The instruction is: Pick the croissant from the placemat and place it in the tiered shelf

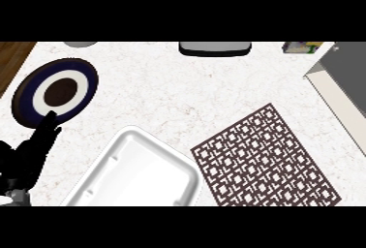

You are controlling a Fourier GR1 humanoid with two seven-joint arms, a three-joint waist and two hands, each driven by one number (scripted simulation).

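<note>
At lower left: left hand, fingers straight, holding nothing, tip over plate rim | white tiered shelf just beside placemat on worktop

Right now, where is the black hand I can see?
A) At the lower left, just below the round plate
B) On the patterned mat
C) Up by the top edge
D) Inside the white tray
A: the left hand shows at the view's lower left, fingers pointing up at the round plate. It is to the left of the white tray and away from the patterned placemat.
</note>
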